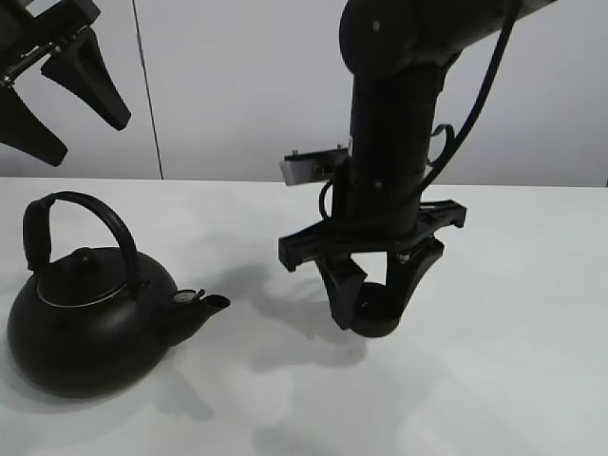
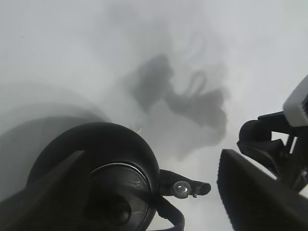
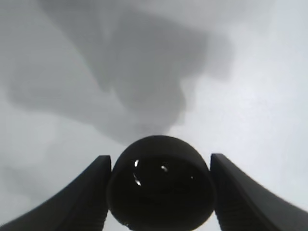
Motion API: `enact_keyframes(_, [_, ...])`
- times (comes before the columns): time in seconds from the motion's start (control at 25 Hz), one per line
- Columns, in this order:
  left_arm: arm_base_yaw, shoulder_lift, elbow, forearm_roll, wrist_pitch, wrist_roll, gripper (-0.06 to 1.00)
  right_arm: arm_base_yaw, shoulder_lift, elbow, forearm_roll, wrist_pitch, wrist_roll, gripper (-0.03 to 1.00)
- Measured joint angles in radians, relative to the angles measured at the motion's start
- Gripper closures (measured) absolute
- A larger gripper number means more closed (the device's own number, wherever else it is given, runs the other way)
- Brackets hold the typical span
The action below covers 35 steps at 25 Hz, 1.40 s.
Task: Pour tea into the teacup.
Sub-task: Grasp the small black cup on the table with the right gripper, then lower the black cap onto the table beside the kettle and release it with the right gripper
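Currently the teacup (image 1: 380, 319) is being clamped by the right gripper (image 1: 374, 304) above the table (image 1: 513, 361), while the left gripper (image 1: 84, 133) is being held spread apart over the kettle (image 1: 90, 332).

Matte black arms, wedge-fingered grippers.
The right arm (image 1: 394, 114) is a thick round column with a looping black cable (image 1: 489, 81), a flat crossbar (image 1: 375, 237) and a pale grey block (image 1: 309, 167); the left gripper (image 1: 84, 133) has tapering fingers (image 1: 95, 85).

A round black kettle (image 1: 90, 328) with an arched handle sits upright on the white table (image 1: 494, 380).
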Motion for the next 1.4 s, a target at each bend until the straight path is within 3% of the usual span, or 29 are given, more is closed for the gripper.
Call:
enact_keyframes(0.36, [0.000, 0.000, 0.000, 0.000, 0.000, 0.000, 0.41, 0.013, -0.088, -0.028, 0.085, -0.078, -0.020, 0.57])
enact_keyframes(0.68, [0.000, 0.000, 0.000, -0.001, 0.000, 0.000, 0.41, 0.105, -0.039, -0.146, 0.026, -0.098, 0.043, 0.57])
enact_keyframes(1.16, [0.000, 0.000, 0.000, -0.001, -0.009, 0.000, 0.41, 0.148, 0.164, -0.258, 0.026, -0.068, 0.098, 0.57])
enact_keyframes(1.4, [0.000, 0.000, 0.000, -0.001, -0.011, 0.000, 0.41, 0.148, 0.183, -0.261, -0.043, -0.068, 0.146, 0.57])
